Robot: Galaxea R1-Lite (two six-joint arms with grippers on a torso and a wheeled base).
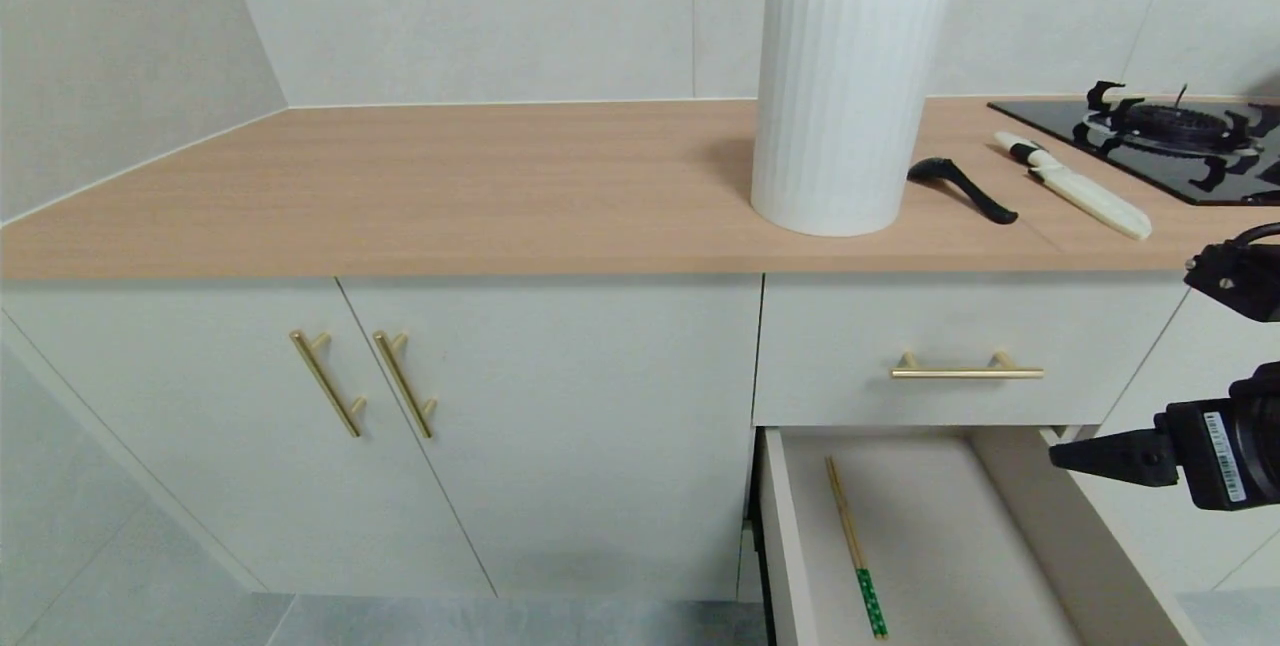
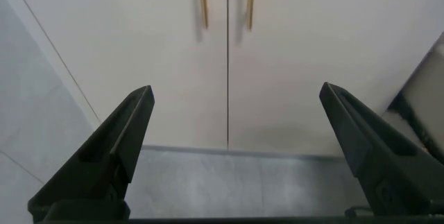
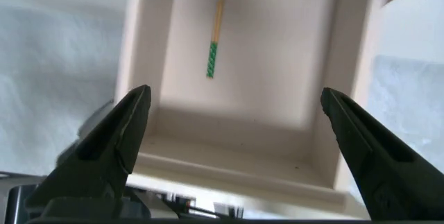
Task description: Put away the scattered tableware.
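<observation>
Chopsticks are laid in the open drawer, lower right; knife and black ladle, upper right, are judged next to be fetched; left gripper and right gripper are spread wide

Wooden countertop with white canister, black ladle, cream knife, hob

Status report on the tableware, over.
Left claw open, right claw open by drawer. Chopsticks in open drawer; knife, black spoon on counter. White canister beside the spoon.
</observation>
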